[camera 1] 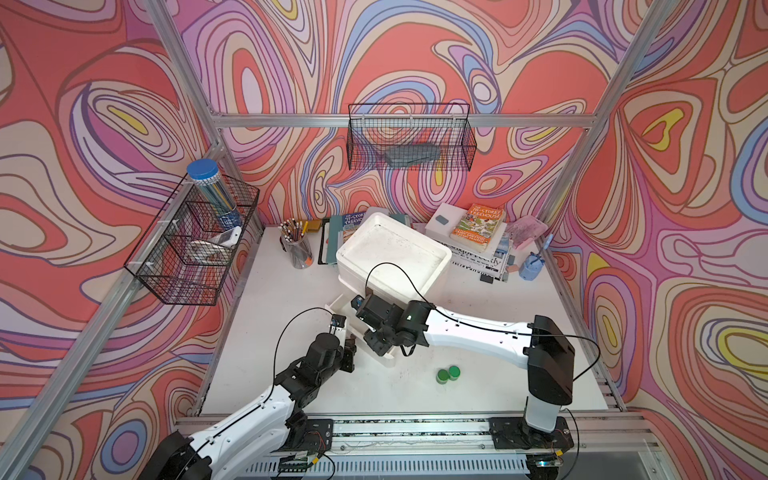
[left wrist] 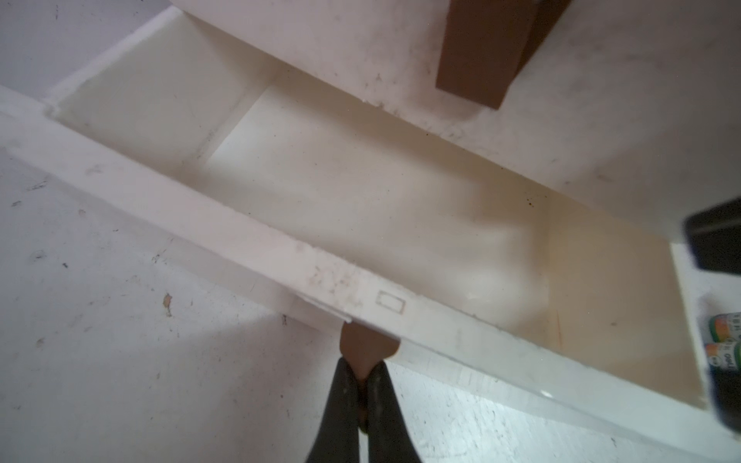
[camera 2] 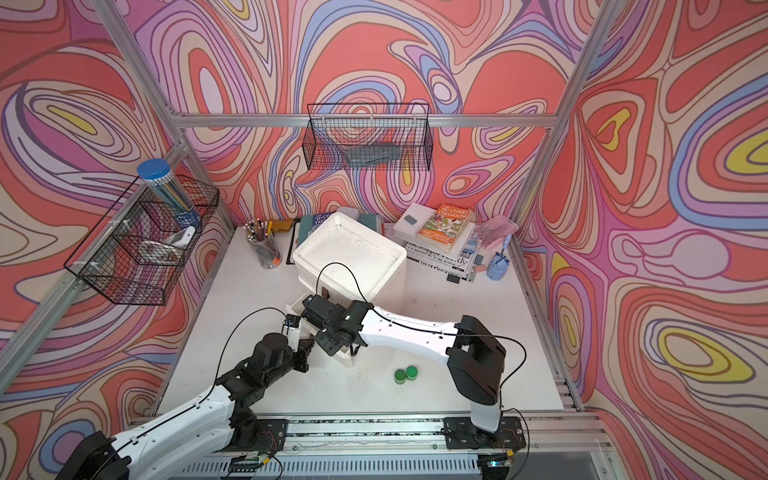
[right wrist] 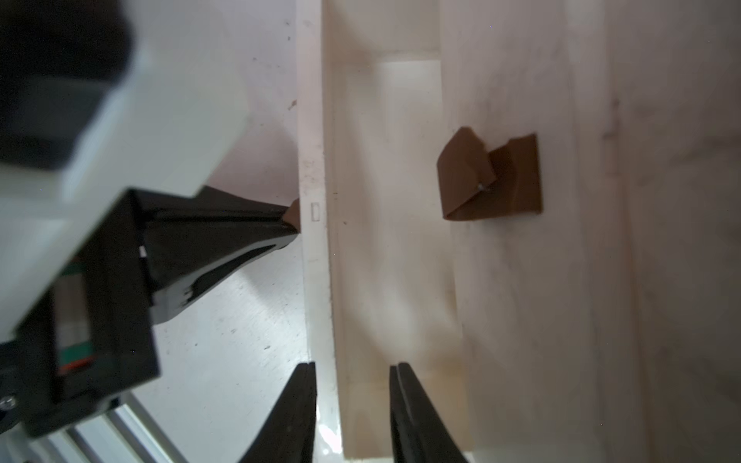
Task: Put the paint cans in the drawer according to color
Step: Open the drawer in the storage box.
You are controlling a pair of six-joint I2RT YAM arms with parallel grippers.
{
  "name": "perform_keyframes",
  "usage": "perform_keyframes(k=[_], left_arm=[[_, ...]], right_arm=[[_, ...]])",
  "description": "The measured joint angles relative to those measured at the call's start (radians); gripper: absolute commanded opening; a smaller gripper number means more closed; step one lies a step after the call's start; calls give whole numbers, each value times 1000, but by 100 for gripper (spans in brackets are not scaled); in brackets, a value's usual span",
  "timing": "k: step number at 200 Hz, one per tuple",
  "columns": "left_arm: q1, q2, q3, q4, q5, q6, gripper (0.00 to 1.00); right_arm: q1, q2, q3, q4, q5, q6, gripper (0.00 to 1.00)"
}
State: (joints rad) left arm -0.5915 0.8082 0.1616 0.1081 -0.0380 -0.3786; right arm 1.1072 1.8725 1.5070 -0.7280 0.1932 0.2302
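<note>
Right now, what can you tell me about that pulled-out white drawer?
The drawer is a shallow, scuffed white tray that looks like plastic, cream inside, standing partly pulled out of the white cabinet. Nothing lies in the part that shows. A brown handle on its front is pinched by the shut left gripper. The right gripper is above the drawer near one end, jaws apart.

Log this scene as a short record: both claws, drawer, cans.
Drawer: pulled out; no cans in its visible part
Left claw: shut on the brown handle
Right claw: partly open, above the drawer
Green paint cans: two, side by side on the table, outside the drawer
Other cans: not in view
</note>
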Motion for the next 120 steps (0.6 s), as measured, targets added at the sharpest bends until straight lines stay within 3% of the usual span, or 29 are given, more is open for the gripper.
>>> perform_keyframes(k=[39,120], left_arm=[[0,7,0,9,5,0,0],[-52,79,38,40,34,-12,0]], right_arm=[[-35,31,0,57,77,39,34],[-129,38,-3,162,64,48,33]])
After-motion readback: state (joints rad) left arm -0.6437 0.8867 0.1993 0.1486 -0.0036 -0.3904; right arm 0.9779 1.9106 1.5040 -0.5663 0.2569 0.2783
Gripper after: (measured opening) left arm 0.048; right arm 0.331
